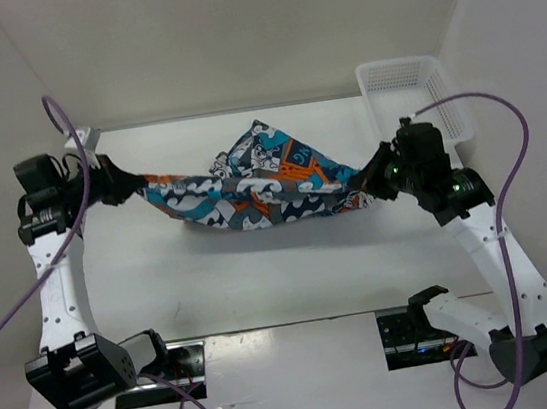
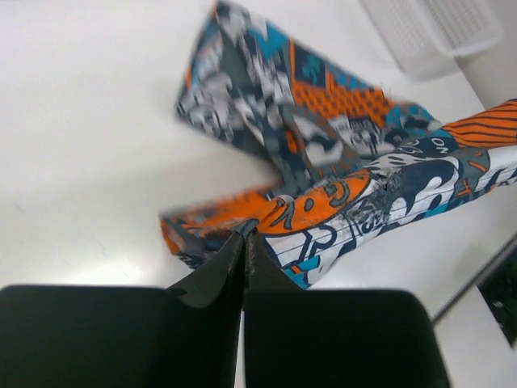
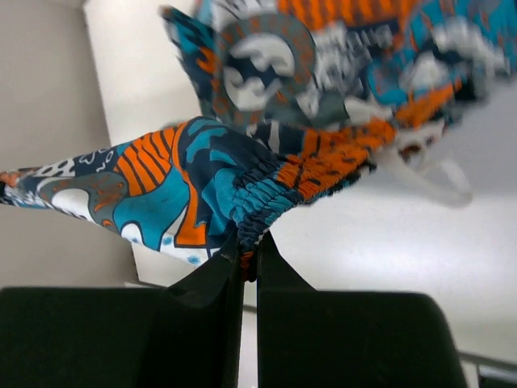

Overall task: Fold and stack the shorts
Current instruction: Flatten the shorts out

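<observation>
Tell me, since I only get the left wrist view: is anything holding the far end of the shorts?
Observer: Yes. The right hand is shut on the gathered elastic edge of the shorts.
Operator: Are they lifted?
Observer: In the top view they hang stretched between the right hand and the left hand. They sag in the middle, with a shadow on the table below. I cannot tell whether the lowest part touches it.
Operator: What is near that right arm?
Observer: A white mesh basket sits at the table's far right corner, just beyond the right hand.
</observation>
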`<state>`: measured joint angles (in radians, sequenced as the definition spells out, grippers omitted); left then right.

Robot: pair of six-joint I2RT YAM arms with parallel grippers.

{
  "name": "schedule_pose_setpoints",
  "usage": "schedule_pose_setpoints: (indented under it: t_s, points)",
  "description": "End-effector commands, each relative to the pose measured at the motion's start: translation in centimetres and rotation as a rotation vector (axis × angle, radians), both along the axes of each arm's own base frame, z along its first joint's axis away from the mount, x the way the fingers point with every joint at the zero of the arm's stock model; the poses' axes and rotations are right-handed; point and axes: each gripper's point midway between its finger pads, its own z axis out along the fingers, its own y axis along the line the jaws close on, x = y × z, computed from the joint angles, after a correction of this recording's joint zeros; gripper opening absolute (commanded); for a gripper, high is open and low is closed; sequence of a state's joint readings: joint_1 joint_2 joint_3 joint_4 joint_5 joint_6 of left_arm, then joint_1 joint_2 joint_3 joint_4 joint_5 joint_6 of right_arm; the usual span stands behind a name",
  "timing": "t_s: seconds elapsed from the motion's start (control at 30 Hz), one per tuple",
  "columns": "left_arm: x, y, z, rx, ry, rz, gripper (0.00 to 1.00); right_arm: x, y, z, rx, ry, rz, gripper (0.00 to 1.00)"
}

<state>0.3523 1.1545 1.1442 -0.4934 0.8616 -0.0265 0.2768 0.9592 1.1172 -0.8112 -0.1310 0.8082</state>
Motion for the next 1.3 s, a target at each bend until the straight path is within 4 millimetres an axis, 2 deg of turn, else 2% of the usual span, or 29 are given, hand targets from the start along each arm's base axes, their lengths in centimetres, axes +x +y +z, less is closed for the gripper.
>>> schedule_pose_setpoints:
  t_s: [0.0,0.03,0.07,0.2,0.4,0.43,0.6,0.63,0.67,0.7,0.73,0.77,0.8,0.83,0.87,0.9,0.97,1.03,1.07,1.1,1.13,1.2,1.27]
  points:
    - [2.8,0.8,8.1,0.101,-0.278,-0.04,0.0,2.7,-0.8,5.2,-0.091,-0.164,0.014,0.0]
    - [3.2,0.9,9.2,0.114,-0.312,-0.04,0.0,3.4,-0.7,5.3,-0.109,-0.165,0.027,0.0]
    - [3.4,1.0,10.2,0.129,-0.349,-0.04,0.0,3.7,-0.6,6.7,-0.101,-0.194,0.025,0.0]
    - [4.3,1.5,14.2,0.208,-0.537,-0.026,0.0,3.9,-0.4,8.3,-0.097,-0.224,0.037,0.0]
    - [2.3,0.9,19.4,0.266,-0.671,0.006,0.0,3.1,-0.3,10.0,-0.115,-0.261,0.085,0.0]
    - [1.7,1.0,20.6,0.282,-0.699,0.032,0.0,2.5,-0.5,10.3,-0.123,-0.266,0.09,0.0]
    - [-1.6,0.4,26.7,0.338,-0.842,0.082,0.0,0.3,-1.0,15.1,-0.149,-0.364,0.114,0.0]
    - [-2.7,0.2,28.3,0.352,-0.883,0.092,0.0,-0.4,-1.2,17.5,-0.137,-0.416,0.107,0.0]
    - [-4.1,-0.2,30.8,0.37,-0.938,0.109,0.0,-1.2,-1.5,18.1,-0.149,-0.423,0.114,0.0]
    - [-4.8,-0.3,32.0,0.379,-0.963,0.121,0.0,-1.8,-1.5,19.2,-0.14,-0.445,0.119,0.0]
    - [-6.1,-0.7,33.4,0.391,-1.005,0.122,0.0,-2.9,-1.9,21.6,-0.137,-0.508,0.117,0.0]
    - [-6.8,-0.8,34.1,0.394,-1.012,0.137,0.0,-3.7,-2.2,22.3,-0.143,-0.521,0.12,0.0]
    - [-8.3,-1.1,36.0,0.408,-1.058,0.154,0.0,-4.3,-2.3,23.2,-0.138,-0.542,0.117,0.0]
    - [-9.0,-1.4,36.7,0.413,-1.076,0.155,0.0,-5.0,-2.6,24.9,-0.129,-0.585,0.111,0.0]
    - [-9.7,-1.5,37.3,0.415,-1.086,0.167,0.0,-5.6,-2.7,25.6,-0.125,-0.603,0.108,0.0]
    - [-11.3,-2.1,38.8,0.428,-1.133,0.168,0.0,-6.7,-3.1,26.9,-0.117,-0.637,0.103,0.0]
    - [-12.4,-2.3,40.0,0.433,-1.154,0.178,0.0,-7.5,-3.3,27.7,-0.114,-0.652,0.101,0.0]
    - [-12.4,-2.3,40.5,0.43,-1.14,0.178,0.0,-8.5,-3.6,28.5,-0.11,-0.669,0.099,0.0]
    - [-14.5,-2.9,42.4,0.444,-1.196,0.191,0.0,-8.8,-3.7,28.9,-0.108,-0.68,0.097,0.0]
    - [-15.0,-3.1,42.9,0.446,-1.206,0.191,0.0,-8.8,-3.6,28.7,-0.099,-0.666,0.094,0.0]
    - [-14.4,-2.9,42.8,0.44,-1.182,0.191,0.0,-8.8,-3.8,28.7,-0.103,-0.666,0.085,0.0]
    - [-15.2,-3.2,43.4,0.446,-1.203,0.191,0.0,-8.3,-3.6,27.9,-0.101,-0.637,0.085,0.0]
    - [-12.7,-2.3,41.9,0.427,-1.132,0.189,0.0,-6.8,-3.4,26.9,-0.104,-0.607,0.074,0.0]
